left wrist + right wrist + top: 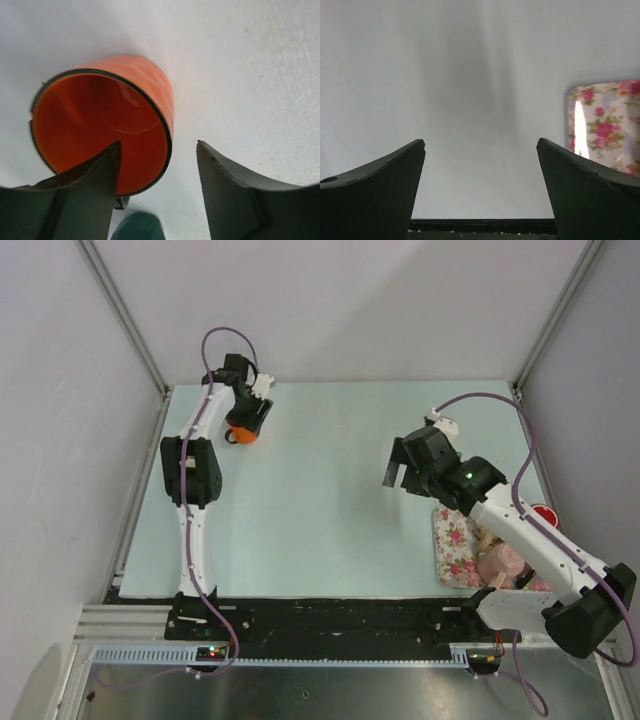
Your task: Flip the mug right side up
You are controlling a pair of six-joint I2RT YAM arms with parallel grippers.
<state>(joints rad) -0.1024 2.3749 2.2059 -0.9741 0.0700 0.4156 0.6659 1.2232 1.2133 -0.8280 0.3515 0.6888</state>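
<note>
Pale table, mug at your far left by the back edge, mouth facing the wrist camera, left gripper spread across its rim, not clamped, right gripper wide over table, floral tray beside.

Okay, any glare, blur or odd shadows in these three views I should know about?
Left wrist: the glossy orange mug looks slightly soft, the left gripper's fingers nearly silhouettes. Right wrist: a white glare streak on the floral tray, a broad soft shadow down the pale table. Top external: even light, sharp.
</note>
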